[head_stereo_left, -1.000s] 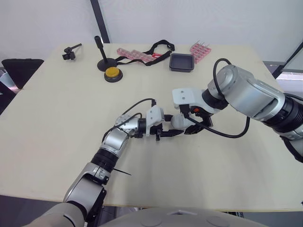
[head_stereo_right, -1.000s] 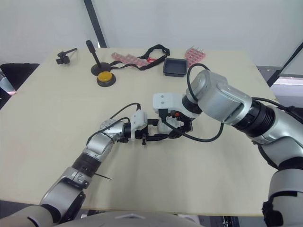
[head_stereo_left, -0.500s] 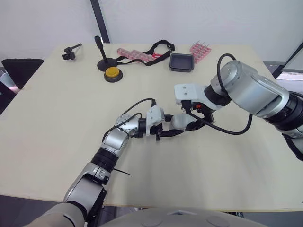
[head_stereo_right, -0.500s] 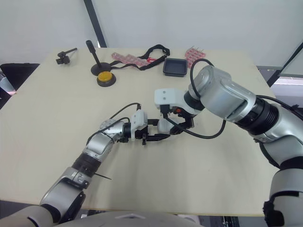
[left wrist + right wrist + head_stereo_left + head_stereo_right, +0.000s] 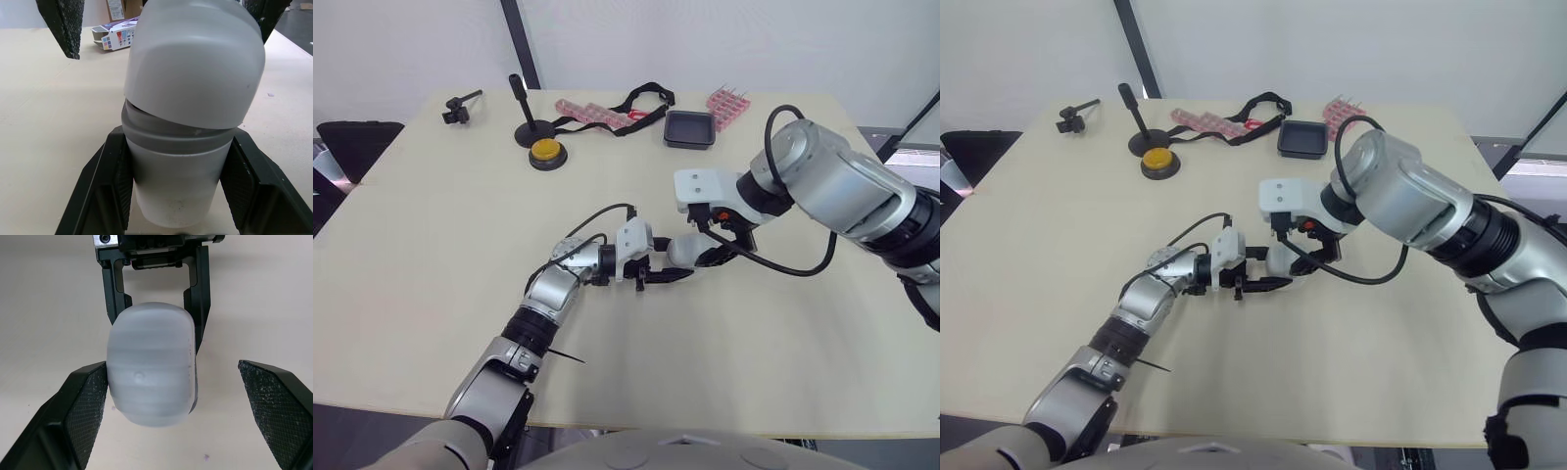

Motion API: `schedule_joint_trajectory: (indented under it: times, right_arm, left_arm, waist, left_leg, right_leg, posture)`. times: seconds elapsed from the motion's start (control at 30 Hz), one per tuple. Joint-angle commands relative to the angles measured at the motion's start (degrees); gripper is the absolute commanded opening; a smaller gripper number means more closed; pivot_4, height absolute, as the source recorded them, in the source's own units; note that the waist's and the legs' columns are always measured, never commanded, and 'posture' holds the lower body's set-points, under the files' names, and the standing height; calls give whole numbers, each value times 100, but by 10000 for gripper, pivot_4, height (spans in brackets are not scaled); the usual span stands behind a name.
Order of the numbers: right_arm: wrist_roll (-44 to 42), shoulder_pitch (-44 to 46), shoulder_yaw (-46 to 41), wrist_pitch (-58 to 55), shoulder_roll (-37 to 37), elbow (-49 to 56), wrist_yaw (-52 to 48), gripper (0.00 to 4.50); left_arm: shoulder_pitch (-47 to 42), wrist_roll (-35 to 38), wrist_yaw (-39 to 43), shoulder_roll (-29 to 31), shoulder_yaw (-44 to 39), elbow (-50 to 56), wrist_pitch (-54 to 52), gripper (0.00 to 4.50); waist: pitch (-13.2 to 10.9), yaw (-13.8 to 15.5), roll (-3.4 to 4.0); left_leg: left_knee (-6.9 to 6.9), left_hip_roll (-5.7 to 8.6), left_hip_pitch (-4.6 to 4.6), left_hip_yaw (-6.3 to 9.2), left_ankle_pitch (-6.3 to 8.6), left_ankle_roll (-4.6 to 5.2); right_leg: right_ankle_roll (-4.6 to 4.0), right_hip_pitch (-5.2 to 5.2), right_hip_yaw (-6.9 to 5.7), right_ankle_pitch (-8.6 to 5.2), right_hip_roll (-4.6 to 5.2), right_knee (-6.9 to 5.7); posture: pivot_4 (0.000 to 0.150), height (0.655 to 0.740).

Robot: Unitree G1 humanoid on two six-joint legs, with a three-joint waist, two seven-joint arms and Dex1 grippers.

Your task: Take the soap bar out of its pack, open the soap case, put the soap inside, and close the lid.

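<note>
A frosted white soap case (image 5: 682, 251) with a grey rim band lies at the table's middle, pinched at its lower half by my left gripper (image 5: 178, 164), which is shut on it. In the left wrist view its lid (image 5: 195, 63) sits slightly tilted on the base. My right gripper (image 5: 171, 369) hovers over the same case (image 5: 150, 362), open, one black finger (image 5: 85, 406) on each side and neither touching. From above, the right gripper (image 5: 722, 243) is over the case. A small colourful box (image 5: 116, 34) lies far off in the left wrist view.
Along the table's far edge are a black tray (image 5: 689, 128), pink packs (image 5: 727, 103), a black strap (image 5: 641, 98), a yellow button (image 5: 547, 152), a black stand (image 5: 524, 113) and a small clamp (image 5: 458, 108). Bare tabletop surrounds the grippers.
My right arm has risen and drawn back a little from the case. The left gripper and the case have stayed where they were.
</note>
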State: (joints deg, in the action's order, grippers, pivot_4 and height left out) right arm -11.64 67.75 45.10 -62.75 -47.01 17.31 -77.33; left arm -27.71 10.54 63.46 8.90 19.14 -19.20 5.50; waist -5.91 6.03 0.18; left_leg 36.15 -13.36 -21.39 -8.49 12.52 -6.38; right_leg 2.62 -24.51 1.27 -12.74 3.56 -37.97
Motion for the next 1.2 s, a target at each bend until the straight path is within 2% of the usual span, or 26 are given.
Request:
schedule_joint_trajectory:
  times: [0.03,0.57,0.67,0.77,0.97,1.03,1.2]
  right_arm:
    - [-77,109,-253,-38,12,158,-33,44685]
    - [-507,-100,-863,-275,-158,603,24,44685]
    - [-939,-349,-1782,-376,-165,622,146,44685]
    - [-1329,-791,-2677,-271,-158,512,288,44685]
    - [-1162,-2195,-3759,1263,-487,184,640,44685]
    - [-1222,-2745,-4190,2013,-386,107,667,44685]
    - [-1557,-3918,-4939,3010,-158,241,601,44685]
  left_arm:
    - [-5,-56,12,15,48,44,-30,19578]
    - [-19,-62,43,18,49,29,-28,19578]
    - [-22,-63,51,37,51,52,-55,19578]
    - [-19,-45,49,56,20,54,-77,19578]
    - [4,-12,64,94,-13,71,-126,19578]
    - [2,5,74,107,-20,71,-143,19578]
    - [-5,53,93,138,-28,87,-197,19578]
  waist:
    - [0,0,0]
    - [-1,4,-2]
    - [-3,15,-4]
    - [-3,20,-5]
    - [-1,23,-11]
    - [0,10,-9]
    - [0,-5,-10]
  left_leg:
    - [0,0,0,0,0,0]
    - [-2,0,0,0,0,0]
    - [-2,0,-2,1,0,0]
    - [-6,1,-4,1,0,0]
    - [-13,0,-3,1,1,2]
    - [-15,0,-1,-1,2,4]
    - [-19,-1,-3,-2,17,32]
  right_leg:
    - [0,0,0,0,0,0]
    - [0,0,0,0,-1,2]
    - [0,0,-1,0,0,4]
    - [0,-1,-1,0,-1,9]
    - [0,3,-3,0,1,19]
    - [-2,2,-1,-1,0,19]
    - [-17,2,-1,-10,2,27]
  posture:
    - [1500,7291]
    - [1500,7291]
    - [1500,7291]
    - [1500,7291]
    - [1500,7291]
    - [1500,7291]
    - [1500,7291]
